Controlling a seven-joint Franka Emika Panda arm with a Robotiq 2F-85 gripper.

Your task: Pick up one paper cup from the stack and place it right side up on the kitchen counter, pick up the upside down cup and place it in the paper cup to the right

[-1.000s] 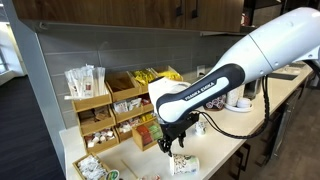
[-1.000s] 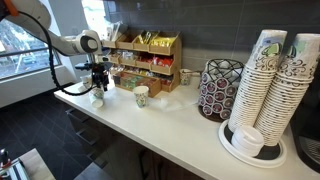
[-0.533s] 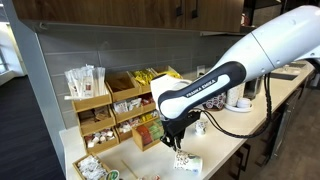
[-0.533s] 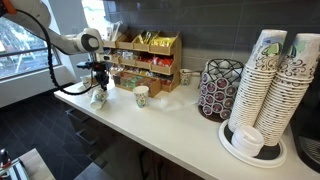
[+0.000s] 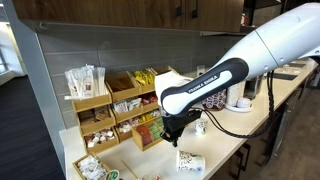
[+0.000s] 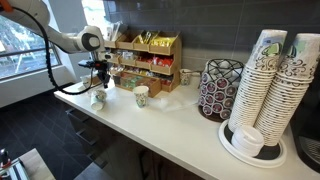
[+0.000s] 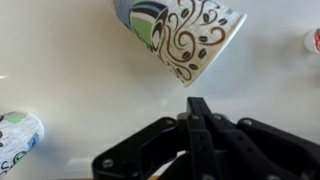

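Tool [image 7: 197, 108] with its fingers pressed together and nothing between them, hanging just above the pale tabletop [image 7: 70, 80]. Just beyond the fingertips a patterned paper cup [image 7: 185, 35] lies on its side on the tabletop, apart from the fingers in the wrist view. In both exterior views this cup sits off to one side of the tool. The white arm [image 5: 260, 45] slopes down to the tool from above. Tiered wooden snack racks [image 5: 105, 105] stand behind the tool against the wall. An upright paper cup [image 6: 141, 96] stands near the tool. Farther along come a dark round holder [image 6: 221, 88] and then the stack [image 6: 262, 75], well apart from the tool at the far end.
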